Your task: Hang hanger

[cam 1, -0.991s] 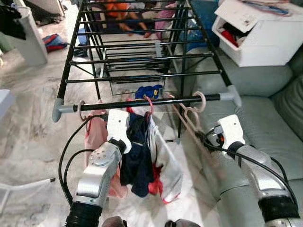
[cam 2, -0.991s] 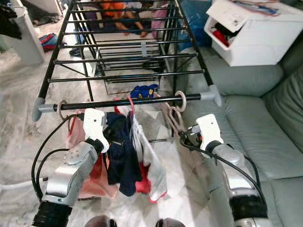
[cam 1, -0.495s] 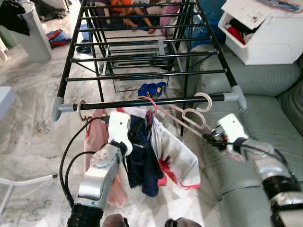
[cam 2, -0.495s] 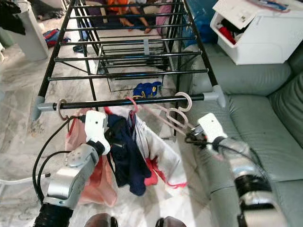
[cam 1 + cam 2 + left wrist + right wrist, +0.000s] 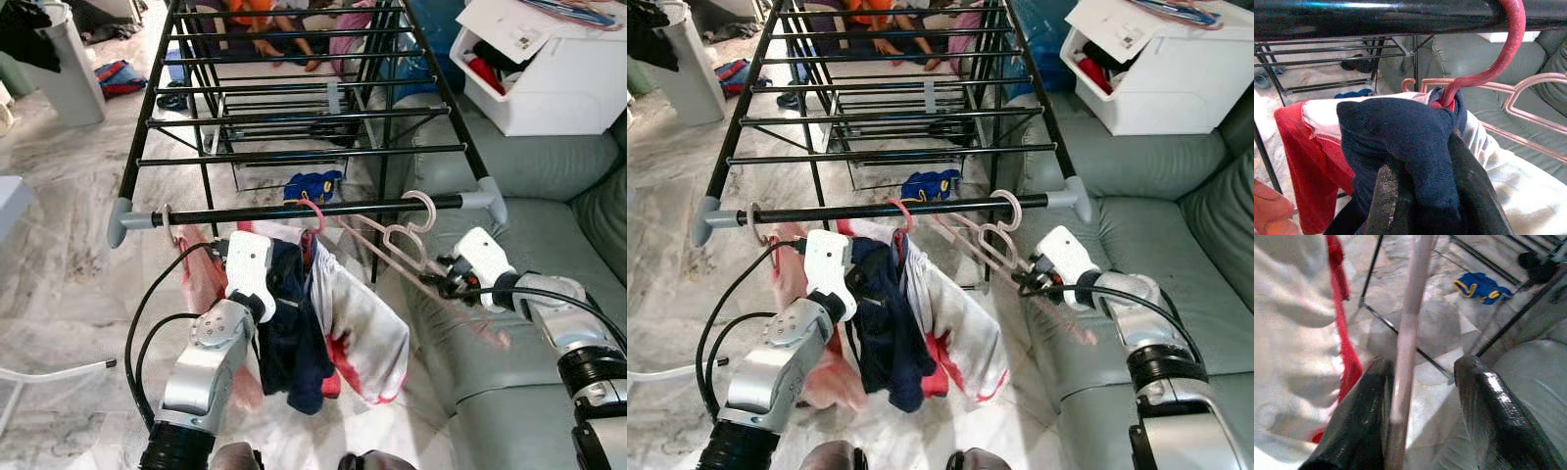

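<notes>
A red hanger hook (image 5: 312,210) sits over the front bar (image 5: 255,213) of the black drying rack. Navy and white-and-red clothes (image 5: 333,323) hang from it. My left gripper (image 5: 265,266) is just below the bar, shut on the navy cloth (image 5: 1400,142) under the red hook (image 5: 1504,54). A pale pink hanger (image 5: 397,240) is hooked on the same bar further right and slants down toward the sofa. My right gripper (image 5: 443,284) is at its lower arm. Its fingers (image 5: 1488,401) stand open, and the pink rod (image 5: 1408,333) rests against one of them.
A grey sofa (image 5: 549,235) lies close on the right, with a white storage box (image 5: 549,83) behind it. A person sits beyond the rack (image 5: 260,15). A blue item (image 5: 312,184) lies on the marble floor under the rack. A white bin (image 5: 61,73) stands far left.
My right arm has swung outward to the right along the pink hanger. The clothes have swung right and spread out. The left gripper has kept its hold.
</notes>
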Tool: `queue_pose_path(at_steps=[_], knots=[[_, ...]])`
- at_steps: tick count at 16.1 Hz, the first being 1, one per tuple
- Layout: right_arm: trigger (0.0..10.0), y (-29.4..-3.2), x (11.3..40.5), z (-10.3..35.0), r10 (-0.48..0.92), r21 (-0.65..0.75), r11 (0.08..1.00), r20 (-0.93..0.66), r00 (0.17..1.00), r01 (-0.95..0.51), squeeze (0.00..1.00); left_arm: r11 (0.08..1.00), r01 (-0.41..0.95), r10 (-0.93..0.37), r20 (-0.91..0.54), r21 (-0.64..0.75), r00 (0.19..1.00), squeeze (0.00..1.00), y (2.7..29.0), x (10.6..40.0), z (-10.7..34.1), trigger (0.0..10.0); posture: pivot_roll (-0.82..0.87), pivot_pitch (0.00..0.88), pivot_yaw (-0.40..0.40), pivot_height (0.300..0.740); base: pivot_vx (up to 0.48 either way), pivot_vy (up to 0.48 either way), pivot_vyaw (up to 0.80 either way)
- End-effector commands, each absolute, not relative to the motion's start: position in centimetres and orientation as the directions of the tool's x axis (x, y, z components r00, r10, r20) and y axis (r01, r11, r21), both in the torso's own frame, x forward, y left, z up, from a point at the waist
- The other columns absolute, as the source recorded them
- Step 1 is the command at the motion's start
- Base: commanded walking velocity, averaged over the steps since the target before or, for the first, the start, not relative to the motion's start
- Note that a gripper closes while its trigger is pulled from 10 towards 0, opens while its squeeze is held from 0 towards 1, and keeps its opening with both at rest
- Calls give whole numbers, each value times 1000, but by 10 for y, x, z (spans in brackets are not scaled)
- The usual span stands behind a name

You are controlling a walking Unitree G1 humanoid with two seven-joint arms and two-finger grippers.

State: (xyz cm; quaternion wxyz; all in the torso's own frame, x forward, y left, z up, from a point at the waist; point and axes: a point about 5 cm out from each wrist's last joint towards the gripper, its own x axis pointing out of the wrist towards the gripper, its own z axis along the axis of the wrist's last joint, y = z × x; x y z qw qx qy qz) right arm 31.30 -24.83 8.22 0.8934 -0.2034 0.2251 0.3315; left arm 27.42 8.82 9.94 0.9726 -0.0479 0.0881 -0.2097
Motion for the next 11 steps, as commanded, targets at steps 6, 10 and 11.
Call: queue_pose_path(at_steps=[6, 10, 11], knots=[[0, -247, 314, 85, 552, -192, 639, -561, 618, -745, 0, 907, 405, -418, -132, -112, 899, 0, 87, 275, 105, 10000, -29, 0, -37, 740, 0, 0, 0], [0, -244, 318, 85, 529, -179, 696, -527, 665, -696, 0, 905, 409, -422, -132, -113, 897, 0, 86, 275, 105, 10000, -34, 0, -31, 740, 0, 0, 0], [0, -244, 318, 85, 526, -176, 702, -526, 668, -691, 0, 905, 410, -423, -132, -113, 897, 0, 86, 275, 105, 10000, -35, 0, -29, 740, 0, 0, 0]])
